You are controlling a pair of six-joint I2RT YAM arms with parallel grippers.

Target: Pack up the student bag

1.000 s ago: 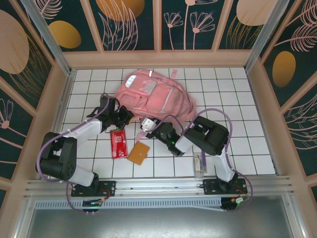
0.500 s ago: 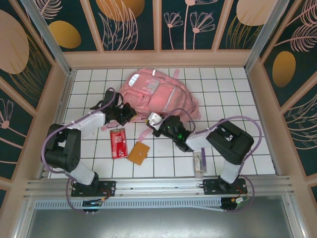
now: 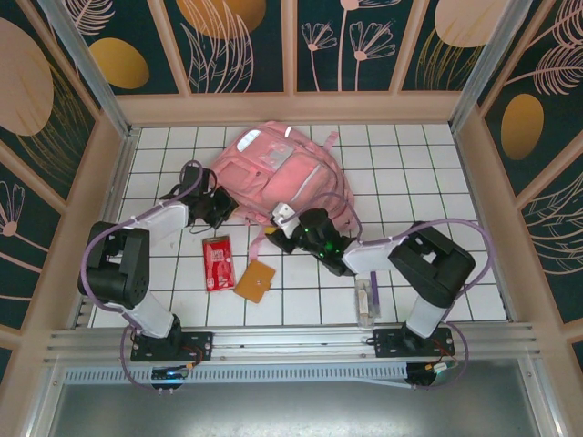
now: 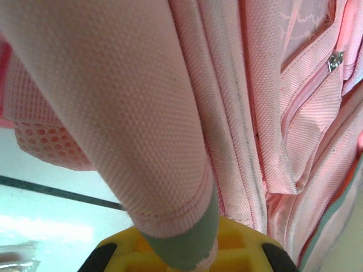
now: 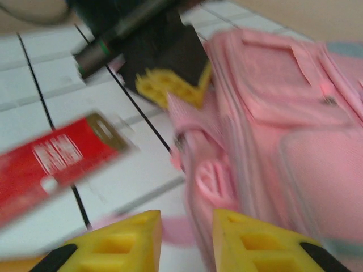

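The student bag (image 3: pixel 282 173) is a large pink backpack lying at the back middle of the tiled floor. My left gripper (image 3: pixel 221 208) is at its left edge, shut on a padded pink strap (image 4: pixel 142 113) with a grey-green end that runs down between the yellow fingers (image 4: pixel 238 249). My right gripper (image 3: pixel 282 222) sits low at the bag's front edge. Its yellow fingers (image 5: pixel 125 243) stand open, with a thin pink strap end (image 5: pixel 178 229) lying across the gap. The bag (image 5: pixel 283 124) rises just right of them, and the left gripper (image 5: pixel 164 85) holds its far corner.
A red packet (image 3: pixel 218 262) and an orange-brown wallet (image 3: pixel 256 280) lie on the tiles in front of the bag. A clear narrow case (image 3: pixel 366 300) rests near the right arm's base. Wooden walls close in the floor on three sides.
The left gripper has pulled the bag's edge slightly left, and the bag shifted with it. The right arm turned, keeping its gripper at the bag's front edge.
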